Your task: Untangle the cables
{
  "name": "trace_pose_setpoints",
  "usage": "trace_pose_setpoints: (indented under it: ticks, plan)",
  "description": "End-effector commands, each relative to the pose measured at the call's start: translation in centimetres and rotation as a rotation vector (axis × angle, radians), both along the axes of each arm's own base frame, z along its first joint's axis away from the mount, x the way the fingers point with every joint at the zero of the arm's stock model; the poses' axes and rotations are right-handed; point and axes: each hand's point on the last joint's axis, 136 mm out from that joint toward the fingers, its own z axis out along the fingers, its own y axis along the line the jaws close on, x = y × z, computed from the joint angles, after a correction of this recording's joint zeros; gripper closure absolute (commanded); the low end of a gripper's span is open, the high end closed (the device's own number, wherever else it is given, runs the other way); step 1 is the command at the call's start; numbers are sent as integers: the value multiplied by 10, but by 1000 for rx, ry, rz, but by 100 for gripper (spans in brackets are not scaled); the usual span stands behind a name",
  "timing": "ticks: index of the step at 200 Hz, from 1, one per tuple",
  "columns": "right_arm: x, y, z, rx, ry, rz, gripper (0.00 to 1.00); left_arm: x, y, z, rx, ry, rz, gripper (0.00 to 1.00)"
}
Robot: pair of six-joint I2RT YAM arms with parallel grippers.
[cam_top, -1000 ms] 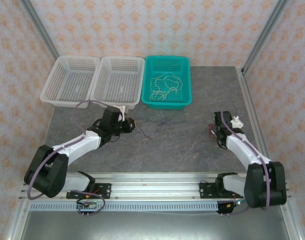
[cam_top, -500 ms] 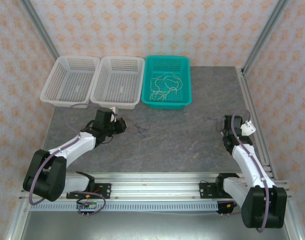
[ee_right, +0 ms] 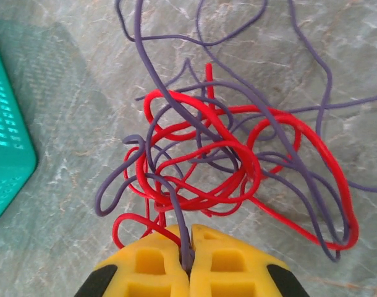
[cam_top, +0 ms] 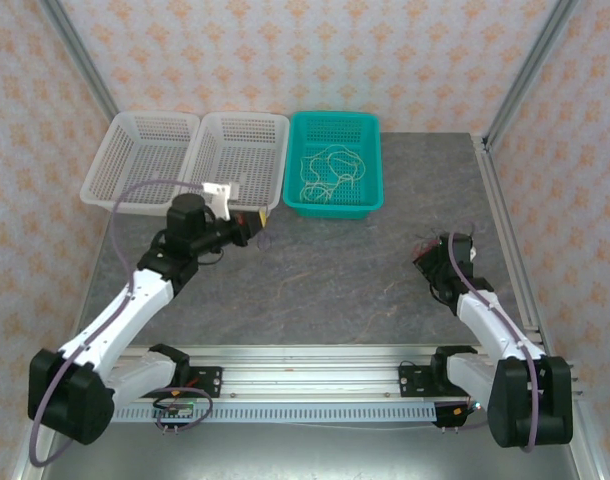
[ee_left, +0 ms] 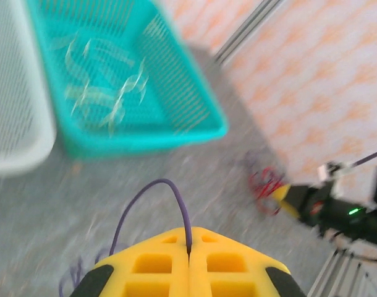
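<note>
Below the teal basket [cam_top: 335, 209], 2 purple cables [ee_right: 138, 37], 1 pinch each.
Below-left of it the left gripper [ee_left: 188, 240] clamps one cable; below-right the right gripper [ee_right: 190, 240] clamps the other inside the red cable [ee_right: 262, 161] tangle.

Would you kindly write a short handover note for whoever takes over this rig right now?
Left gripper: shut on one dark purple cable, with a loop rising from its jaws.
Right gripper: also shut, on the other dark purple cable, at the knot.
Things: the red cable is wound through the purple one on the table in front of the right gripper. The cream-white cable lies in the teal basket.
Done: cream-white cable is apart from the others.
Left: separate red from purple.
</note>
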Motion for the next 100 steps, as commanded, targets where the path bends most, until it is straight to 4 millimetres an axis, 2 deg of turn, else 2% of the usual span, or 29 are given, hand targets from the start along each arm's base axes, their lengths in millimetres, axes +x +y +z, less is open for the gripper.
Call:
trace_pose_setpoints:
  ticks: [1, 35, 61, 82, 100]
  plan:
    - [13, 11, 12, 38, -65, 37, 100, 2, 3, 60, 1, -154, 15, 100]
    - [14, 16, 20, 50, -82, 67, 100, 41, 40, 117, 147, -272, 265, 100]
    - [9, 18, 23, 60, -93, 79, 100, 79, 44, 151, 221, -354, 317, 100]
    - [4, 19, 26, 68, -110, 83, 100, 119, 45, 152, 277, -324, 352, 100]
    - [-1, 20, 27, 72, -119, 85, 100, 154, 52, 137, 303, -280, 390, 100]
